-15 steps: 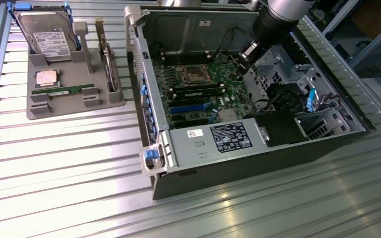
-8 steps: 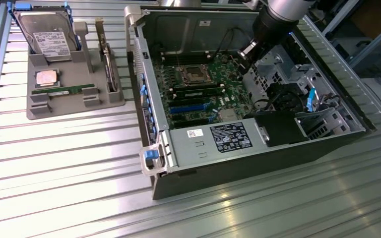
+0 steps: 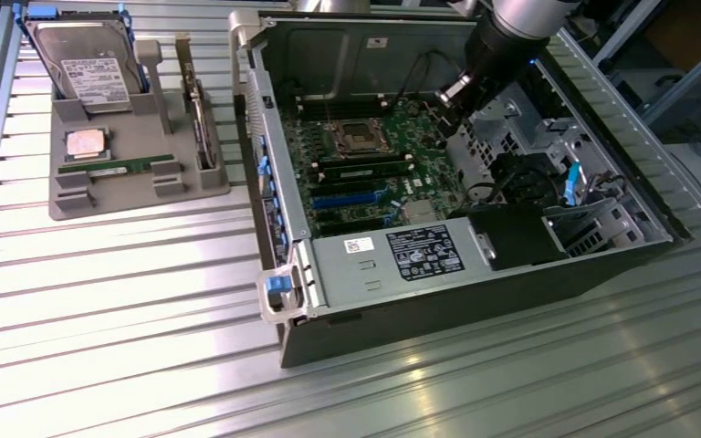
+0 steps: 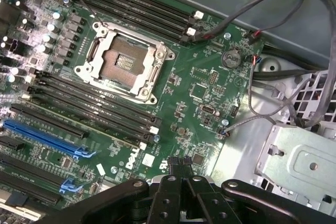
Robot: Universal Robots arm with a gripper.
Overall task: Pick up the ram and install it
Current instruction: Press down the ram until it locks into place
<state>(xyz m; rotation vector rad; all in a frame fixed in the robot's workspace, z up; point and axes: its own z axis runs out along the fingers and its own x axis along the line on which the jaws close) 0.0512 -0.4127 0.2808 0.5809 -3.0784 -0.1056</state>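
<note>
One ram (image 3: 113, 168), a thin green stick with a white label, lies flat in the grey holder (image 3: 204, 182) at the exterior view's left. A second, similar stick (image 3: 358, 170) appears seated in a slot just below the empty CPU socket (image 3: 358, 137) on the motherboard. My gripper (image 3: 452, 99) hangs inside the open computer case (image 3: 326, 283), over the board's far right part, well away from the holder. In the wrist view my gripper (image 4: 184, 165) is shut, its black fingers pressed together with nothing between them, above the board near the memory slots (image 4: 94, 106).
The holder also carries a hard drive (image 3: 92, 68), a square silver CPU (image 3: 87, 143) and an upright expansion card (image 3: 200, 119). Black cables (image 4: 294, 3) run across the case near my gripper. The power supply (image 3: 418, 255) closes off the case's near end. Everything rests on a slatted metal table (image 3: 120, 301).
</note>
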